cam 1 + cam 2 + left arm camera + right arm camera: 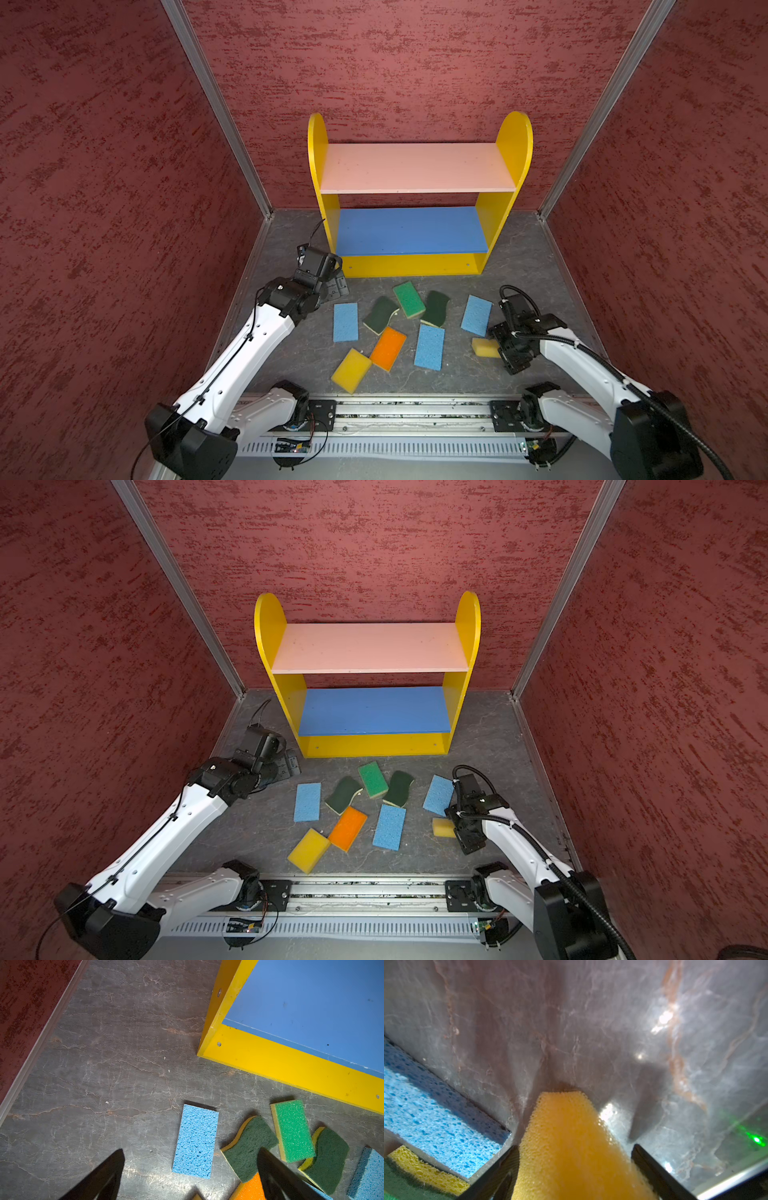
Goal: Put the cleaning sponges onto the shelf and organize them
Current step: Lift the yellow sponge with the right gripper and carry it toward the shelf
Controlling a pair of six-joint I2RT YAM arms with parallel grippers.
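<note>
— Whereabouts, the yellow sponge (pixel 484 347)?
— On the tabletop (pixel 291 353), at the right end of the scatter, tucked between the fingers (pixel 502 1167) of the right end effector (pixel 574 1146). Coarse golden foam, narrow end poking past the tips.
— Squeezed?
— Cannot tell. Spread wide, one finger on either side, touching foam on at least one flank.
— And the other sponges?
— Loose on the tabletop in front of the shelf (pixel 415 264): three light blue sponges (pixel 429 347), an orange sponge (pixel 388 348) just beside a second yellow block (pixel 351 370), and a green-topped sponge (pixel 409 299) lying between two wavy dark scourers (pixel 380 314).
— The shelf itself?
— Upright against the back wall: yellow sides, pink upper board (pixel 415 167), blue middle board (pixel 409 230).
— Left end effector (pixel 338 286)?
— Hovering near the shelf's left front corner, spread fully wide, gripping nothing.
</note>
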